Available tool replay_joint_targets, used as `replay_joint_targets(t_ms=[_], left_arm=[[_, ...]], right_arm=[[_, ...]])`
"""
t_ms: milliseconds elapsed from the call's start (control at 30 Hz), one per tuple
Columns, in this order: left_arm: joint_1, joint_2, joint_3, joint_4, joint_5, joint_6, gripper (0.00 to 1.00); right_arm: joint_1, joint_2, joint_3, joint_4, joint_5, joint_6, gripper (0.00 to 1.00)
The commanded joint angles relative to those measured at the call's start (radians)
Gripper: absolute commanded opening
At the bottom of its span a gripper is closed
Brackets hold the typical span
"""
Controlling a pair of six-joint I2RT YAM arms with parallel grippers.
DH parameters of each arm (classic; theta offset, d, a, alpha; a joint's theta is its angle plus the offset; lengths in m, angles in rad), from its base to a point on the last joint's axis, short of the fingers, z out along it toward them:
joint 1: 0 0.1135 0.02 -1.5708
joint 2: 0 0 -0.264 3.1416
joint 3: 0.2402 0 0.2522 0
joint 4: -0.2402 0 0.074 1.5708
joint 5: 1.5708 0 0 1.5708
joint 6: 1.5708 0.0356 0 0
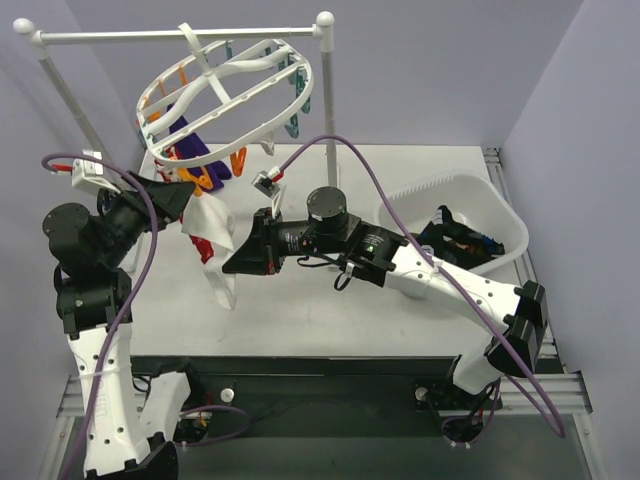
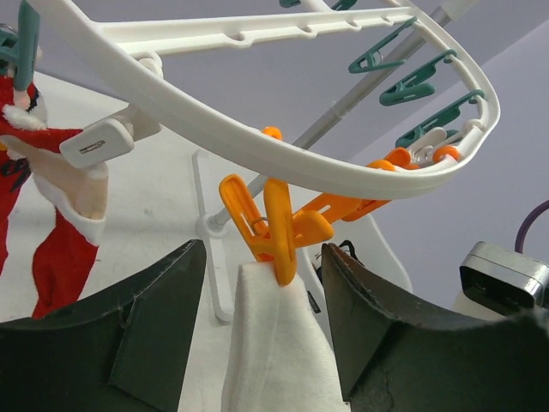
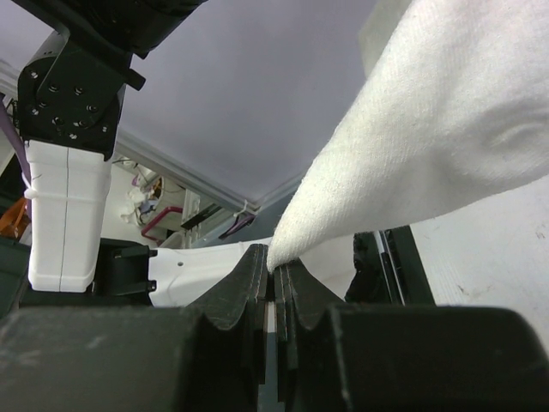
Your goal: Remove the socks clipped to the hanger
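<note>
Hanger (image 1: 232, 88): white plastic oval ring with crossbars, tilted, hooked over the crossbar of the pole rail stand (image 1: 180, 36). Teal clips (image 2: 412, 86) and orange ones dangling round its rim.

Table (image 1: 330, 300): white surface, beneath the hanger.

White sock (image 2: 274, 360): hanging below the hanger's near rim, top hem pinched in an orange clip (image 2: 279, 232).

Left gripper (image 2: 266, 339): just under the hanger's near rim. Fingers spread wide, one on each side of the white sock's top, below the orange clip. Nothing gripped; contact with the cloth not discernible.

Right gripper (image 3: 274, 279): below the hanger, toward its right side. Fingers closed down to a narrow slit, with the side edge of the white sock nipped between them and the cloth running up and away from the pinch.

Red-and-white sock (image 2: 64, 257): clipped to the hanger's rim, hanging to the left of the white sock in the left wrist view.

Purple sock (image 1: 195, 150): hanging under the hanger's left part, among orange clips.

Basin (image 1: 440, 186): white plastic, well to the right of the hanger and lower. Dark socks (image 1: 455, 238) lying inside, off the hanger.
</note>
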Motion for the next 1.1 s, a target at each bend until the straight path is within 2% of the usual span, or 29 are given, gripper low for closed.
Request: replay_joint_targets(t_ms=[0,267,500,700,833,933,1067], left_arm=[[0.019,0.035,0.0,0.014,0.021,0.009,0.67],[0.089,0.072,-0.078,0.227,0.173,-0.142,0.67],[0.103,0.097,-0.151,0.514,0.267,-0.304,0.66],[0.103,0.111,-0.15,0.58,0.282,-0.355,0.66],[0.102,0.109,-0.11,0.51,0.265,-0.308,0.59],[0.102,0.111,-0.101,0.516,0.27,-0.314,0.53],[0.102,0.102,-0.089,0.491,0.261,-0.297,0.34]], right_arm=[[0.005,-0.054,0.0,0.065,-0.028,0.002,0.0],[0.007,-0.054,0.004,0.061,-0.028,0.0,0.0],[0.013,-0.042,0.017,0.061,-0.031,0.0,0.0],[0.016,-0.034,0.029,0.048,-0.031,-0.007,0.0],[0.019,-0.034,0.031,0.041,-0.029,-0.015,0.0],[0.021,-0.037,0.026,0.036,-0.029,-0.018,0.0],[0.021,-0.043,0.023,0.013,-0.02,-0.033,0.0]])
